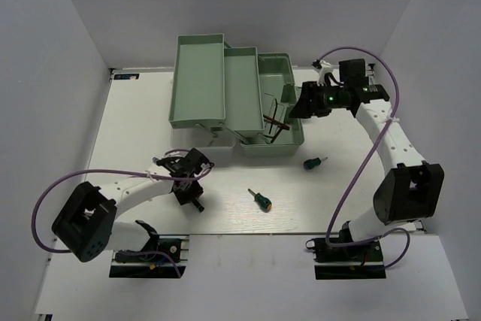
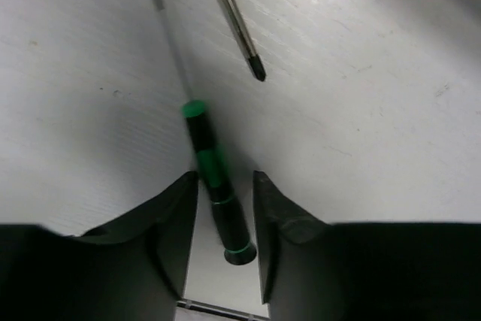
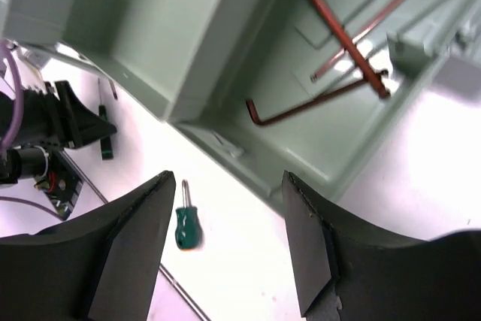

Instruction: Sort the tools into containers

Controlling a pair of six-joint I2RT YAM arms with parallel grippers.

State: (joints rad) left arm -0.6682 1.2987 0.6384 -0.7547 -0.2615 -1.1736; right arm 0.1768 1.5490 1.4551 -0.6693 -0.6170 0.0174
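- Left gripper (image 2: 225, 182) is low over the table (image 2: 376, 148). Its jaws stand partway in, straddling the handle of a thin screwdriver (image 2: 214, 178). Slivers of table show beside the handle, so it is not yet clamped.
- Thin screwdriver lies flat. It has a black handle with green bands and a slim grey shaft pointing away from the wrist.
- Handling, as a judgement: light and rigid. The round, smooth handle is likely to roll or pivot if pinched off-centre.
- Best hold looks to be mid-handle, across its width, level with the fingers (image 2: 169, 223). The shaft seems too thin to pinch securely.
- Second shaft (image 2: 237, 24) with a cross tip lies close by, its handle out of view. It could get nudged on a lift.
- Right gripper (image 3: 229, 178) is spread wide with nothing between its fingers. It hovers beside the bottom compartment of the pale green toolbox (image 3: 150, 20).
- Hex keys (image 3: 323, 103) lie in that compartment, crossed over one another. They look thin and stiff, probably awkward to lift off a flat floor.
- Stubby green-handled screwdrivers (image 1: 261, 199): two lie loose on the table in front of the toolbox, apart from each other. Their short, fat handles look an easy target, so grip across the handle.
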